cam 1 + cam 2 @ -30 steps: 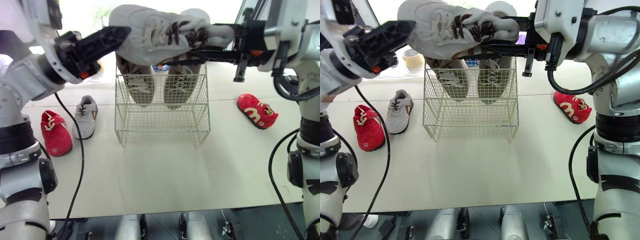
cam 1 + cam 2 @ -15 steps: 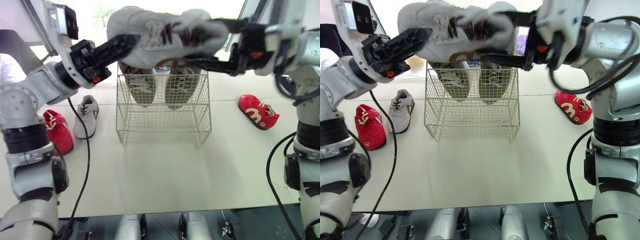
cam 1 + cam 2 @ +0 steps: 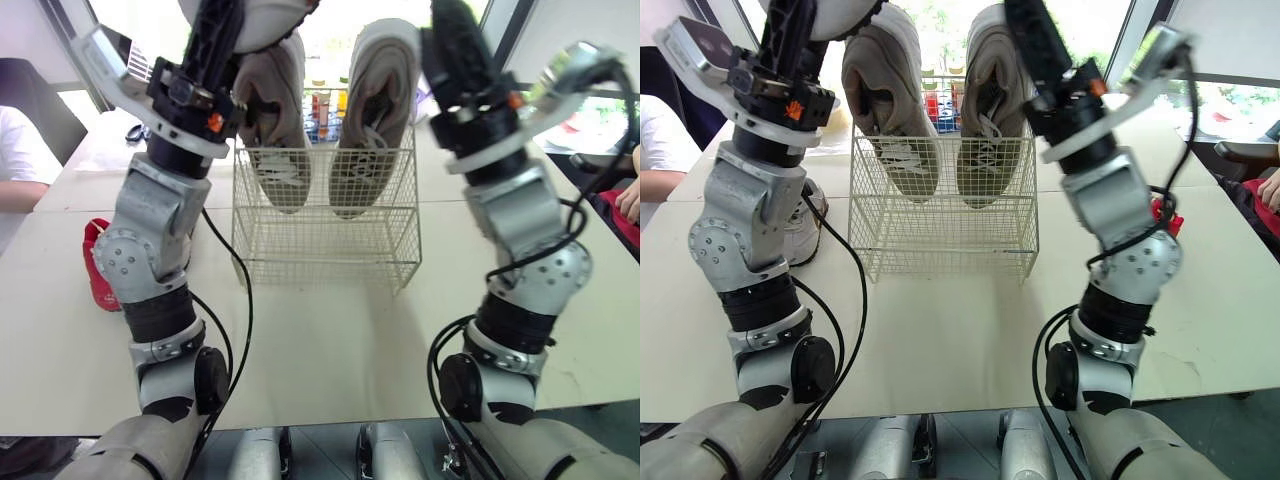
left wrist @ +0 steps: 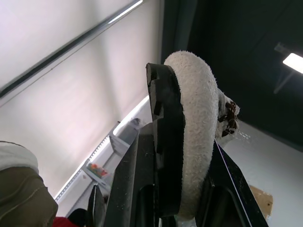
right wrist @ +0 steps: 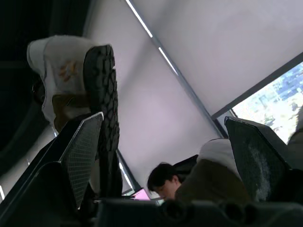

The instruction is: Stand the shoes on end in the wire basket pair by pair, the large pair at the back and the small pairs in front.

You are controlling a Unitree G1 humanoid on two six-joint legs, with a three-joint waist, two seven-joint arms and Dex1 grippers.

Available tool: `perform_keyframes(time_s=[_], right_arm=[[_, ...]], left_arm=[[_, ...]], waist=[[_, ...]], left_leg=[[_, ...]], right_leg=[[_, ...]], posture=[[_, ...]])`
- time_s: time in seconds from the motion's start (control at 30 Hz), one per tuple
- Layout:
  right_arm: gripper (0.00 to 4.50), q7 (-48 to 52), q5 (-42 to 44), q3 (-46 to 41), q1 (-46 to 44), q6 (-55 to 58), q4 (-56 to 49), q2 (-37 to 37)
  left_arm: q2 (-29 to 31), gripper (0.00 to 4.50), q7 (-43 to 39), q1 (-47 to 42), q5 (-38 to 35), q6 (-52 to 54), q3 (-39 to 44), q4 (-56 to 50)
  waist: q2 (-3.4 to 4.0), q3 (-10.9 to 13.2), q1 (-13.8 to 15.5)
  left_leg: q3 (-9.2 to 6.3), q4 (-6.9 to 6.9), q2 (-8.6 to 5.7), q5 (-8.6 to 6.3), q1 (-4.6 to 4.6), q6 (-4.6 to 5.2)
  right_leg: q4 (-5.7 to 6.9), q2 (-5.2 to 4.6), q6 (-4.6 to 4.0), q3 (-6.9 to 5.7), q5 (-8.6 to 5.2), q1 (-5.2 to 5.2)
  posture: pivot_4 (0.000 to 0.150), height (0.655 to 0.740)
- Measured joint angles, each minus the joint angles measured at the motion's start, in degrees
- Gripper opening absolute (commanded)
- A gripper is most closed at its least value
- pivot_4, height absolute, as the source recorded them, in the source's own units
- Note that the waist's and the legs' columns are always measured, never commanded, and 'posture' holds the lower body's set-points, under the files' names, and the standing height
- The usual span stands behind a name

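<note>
We saw the left claw (image 3: 215, 35) clenched on a white shoe (image 4: 199, 132) above the wire basket (image 3: 325, 240), its orange side mark (image 5: 67, 71) unreadable; the right claw (image 5: 164, 122) gaped, released. The large pair (image 3: 368, 120) stood inside, rearward.

light: bright backlight from windows (image 3: 330, 50) | glare: blown-out top | wrist views: dim, contrasty

Beige pair (image 3: 367, 130) upright in basket (image 3: 322, 243), white shoe (image 4: 198, 123) aloft
</note>
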Motion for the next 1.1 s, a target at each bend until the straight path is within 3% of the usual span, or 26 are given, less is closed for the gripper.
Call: perform_keyframes(time_s=[0.63,0.73,0.87,0.93,0.97,1.1], right_arm=[[4.43,1.99,-1.44,5.34,-6.00,-6.52,1.93,-0.04],[3.63,1.96,-2.38,5.58,-6.01,-6.75,2.32,-0.33],[1.65,1.94,-3.50,5.83,-5.87,-6.80,2.50,-0.66],[0.97,1.89,-3.52,5.78,-5.79,-6.79,2.53,-0.91],[0.95,1.90,-3.51,5.81,-5.78,-6.76,2.53,-1.13],[0.95,2.28,-3.32,5.86,-5.80,-6.59,2.49,-1.89]], left_arm=[[-0.24,0.28,-2.46,2.92,8.16,-1.64,-6.15,-0.40],[-0.17,0.28,-3.17,3.47,9.10,-1.62,-6.50,-0.52],[-0.12,0.28,-3.55,3.89,9.22,-1.59,-6.53,-0.89],[0.06,0.28,-3.57,4.00,9.18,-1.50,-6.55,-1.35],[0.13,1.31,-3.57,4.09,9.14,-1.47,-6.56,-1.61],[1.26,3.18,-3.23,5.95,9.23,-0.83,-7.07,-2.05]], waist=[[-0.02,-0.01,-0.14],[-0.02,-0.01,-0.20],[-0.02,-0.01,-0.18],[-0.02,-0.01,-0.20],[-0.02,-0.01,-0.21],[-0.01,-0.01,-0.22]], left_leg=[[-0.03,0.04,0.00,-0.03,-0.36,0.06],[-0.02,0.03,0.00,-0.03,-0.45,0.06],[-0.03,0.05,0.00,0.01,-0.69,0.02],[-0.02,0.05,0.00,0.01,-0.69,0.02],[-0.02,0.05,0.00,0.01,-0.69,0.02],[-0.04,0.04,0.01,0.01,-0.69,0.02]], right_leg=[[-0.04,0.02,0.01,-0.03,0.00,-0.29],[-0.02,0.02,0.01,-0.03,0.00,-0.40],[0.06,0.02,0.00,-0.02,0.01,-0.71],[0.05,0.02,0.00,-0.02,0.01,-0.72],[0.05,0.01,0.00,-0.02,0.01,-0.72],[0.06,0.02,0.00,-0.02,0.01,-0.73]], posture=[[0.150,0.6675],[0.150,0.6675],[0.150,0.6675],[0.150,0.6675],[0.150,0.6675],[0.150,0.6675]])
